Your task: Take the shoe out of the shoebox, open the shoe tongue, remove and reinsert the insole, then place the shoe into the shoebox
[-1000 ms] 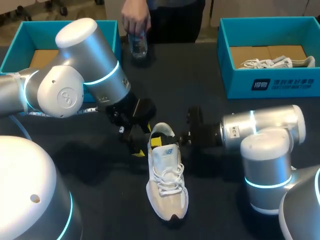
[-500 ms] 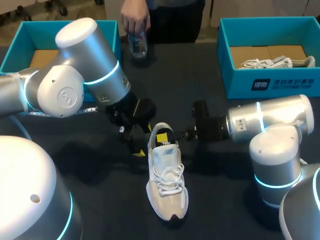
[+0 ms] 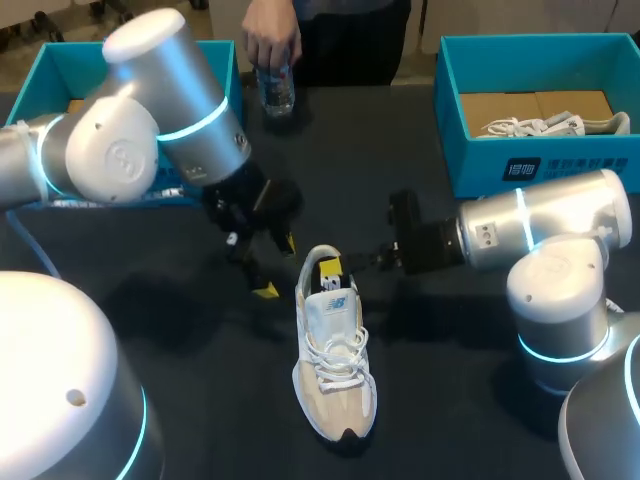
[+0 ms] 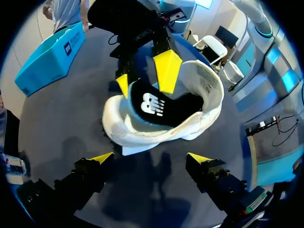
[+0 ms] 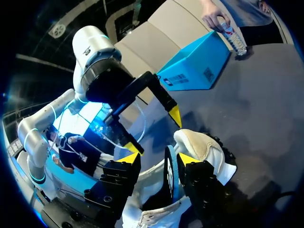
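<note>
A white and beige sneaker lies on the dark table with its heel towards the far side. My right gripper is at the shoe's heel opening. In the right wrist view its fingers stand apart around the raised heel end of the black insole, with a gap to one finger. The left wrist view shows the insole in the shoe's mouth under the right gripper's yellow tips. My left gripper hangs wide open and holds nothing, just left of the heel and clear of it.
A blue shoebox at the back right holds another shoe. A second blue box sits at the back left behind my left arm. A person's hand holds a bottle at the table's far edge.
My left gripper has pulled back and to the left, away from the shoe's heel. The right arm's body has shifted right while its fingers stay at the heel. The shoe has hardly moved.
</note>
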